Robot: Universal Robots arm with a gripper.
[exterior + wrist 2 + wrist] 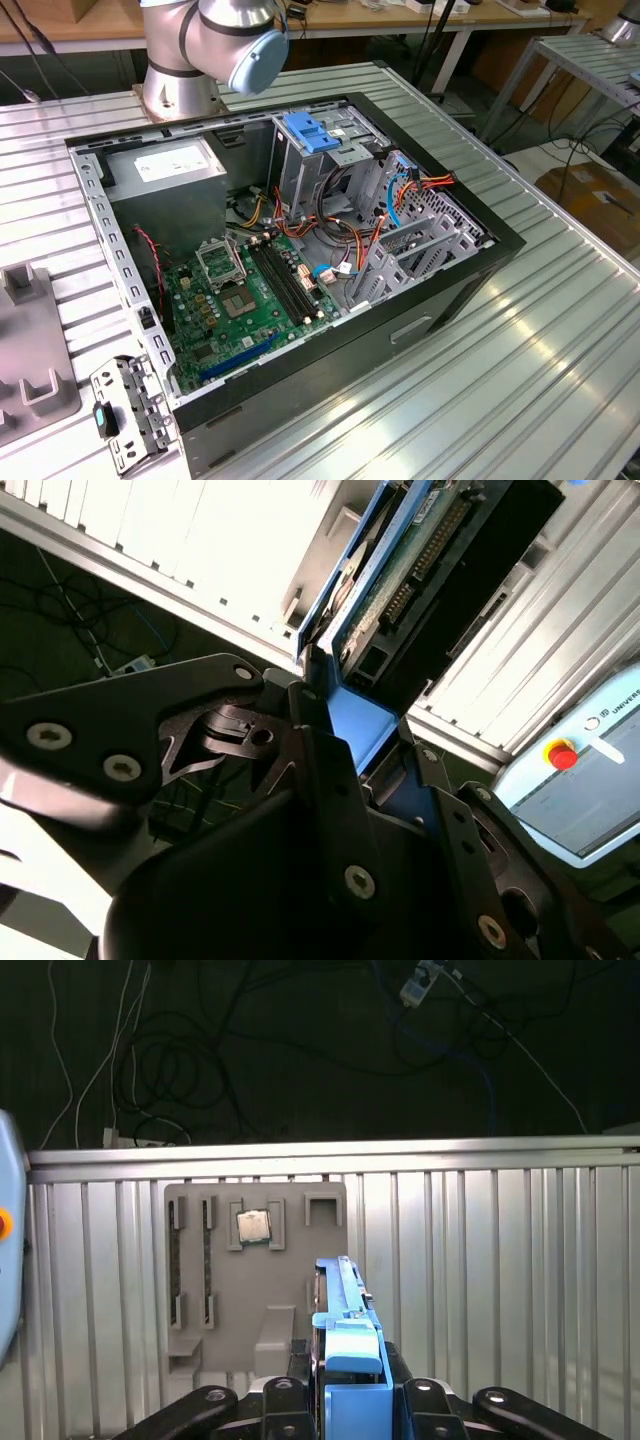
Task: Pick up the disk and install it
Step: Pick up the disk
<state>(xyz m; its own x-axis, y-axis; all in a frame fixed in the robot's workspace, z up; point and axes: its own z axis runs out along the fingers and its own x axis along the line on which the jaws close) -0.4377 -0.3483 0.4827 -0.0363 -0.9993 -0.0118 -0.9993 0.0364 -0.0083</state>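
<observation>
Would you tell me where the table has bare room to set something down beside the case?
The widest free patch is the table on the exterior view's right of the case. A narrower strip runs between the case and the gray tray. Cables crowd the case's inside. The tool holds the disk.

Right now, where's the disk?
In the first wrist view the disk stands edge-on, clamped in the gripper, above the ribbed table beside the grey fixture tray.

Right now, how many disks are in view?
1: the disk is clamped in the gripper, seen in both wrist views. Others may sit hidden inside the drive cage.
</observation>
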